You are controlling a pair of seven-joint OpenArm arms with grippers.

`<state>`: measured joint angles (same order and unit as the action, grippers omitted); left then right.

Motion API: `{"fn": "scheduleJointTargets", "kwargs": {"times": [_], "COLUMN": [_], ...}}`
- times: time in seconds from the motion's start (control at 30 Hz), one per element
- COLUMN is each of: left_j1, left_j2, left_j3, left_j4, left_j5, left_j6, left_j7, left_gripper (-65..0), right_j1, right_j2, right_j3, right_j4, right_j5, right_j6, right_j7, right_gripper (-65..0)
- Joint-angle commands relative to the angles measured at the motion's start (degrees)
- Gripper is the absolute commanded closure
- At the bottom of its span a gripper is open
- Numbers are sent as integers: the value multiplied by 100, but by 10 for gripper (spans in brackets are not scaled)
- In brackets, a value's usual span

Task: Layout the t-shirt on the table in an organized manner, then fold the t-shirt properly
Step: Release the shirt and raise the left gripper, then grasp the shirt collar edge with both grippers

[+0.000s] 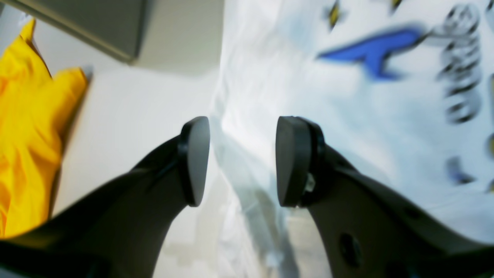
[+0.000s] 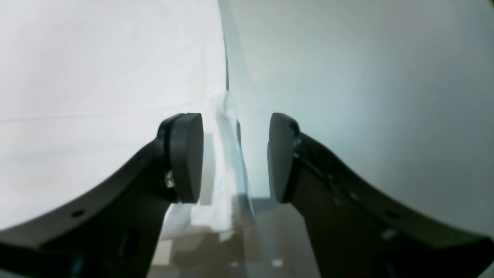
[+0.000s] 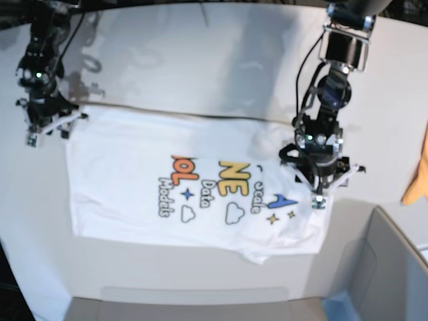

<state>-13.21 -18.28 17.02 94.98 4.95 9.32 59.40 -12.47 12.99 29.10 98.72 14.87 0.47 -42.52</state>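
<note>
**Roughly spread, folding begun**

T-shirt (image 3: 180, 180) lies print-up across the white table (image 3: 200, 53), mostly flat. The far long side is folded over the front, hiding part of the print. Left gripper: jaws spread, astride the cloth edge, pinching nothing. Right gripper (image 3: 45, 124): jaws also spread, over the opposite edge, nothing held. Orange cloth (image 1: 27, 131) and grey bin (image 3: 381, 267) sit aside. Judgement: layout done; first lengthwise fold made, further folds remain.
</note>
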Motion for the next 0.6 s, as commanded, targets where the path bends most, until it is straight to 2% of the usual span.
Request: {"fn": "scheduleJointTargets", "kwargs": {"times": [0.0, 0.13, 0.2, 0.27, 0.37, 0.57], "left_j1": [51, 745, 1106, 1387, 1677, 1836], "left_j2": [-84, -5, 13, 22, 31, 338], "left_j3": [-247, -1003, -1038, -976, -792, -809], "left_j4": [467, 1636, 1698, 1583, 1539, 1548], "left_j5": [116, 81, 81, 72, 72, 72], "left_j6": [48, 13, 4, 13, 39, 39], "left_j7": [-151, -142, 43, 16, -89, -89], "left_gripper": [-287, -322, -384, -418, -412, -411], "right_j1": [21, 12, 3, -32, -23, 3], "right_j2": [138, 164, 164, 164, 164, 129], "right_j3": [101, 145, 145, 145, 136, 101], "right_j4": [93, 84, 84, 67, 67, 67], "right_j5": [12, 12, 12, 12, 12, 12], "right_j6": [10, 10, 10, 10, 19, 19], "right_j7": [125, 125, 125, 125, 125, 125], "right_gripper": [-280, -280, -280, -280, -280, -280]}}
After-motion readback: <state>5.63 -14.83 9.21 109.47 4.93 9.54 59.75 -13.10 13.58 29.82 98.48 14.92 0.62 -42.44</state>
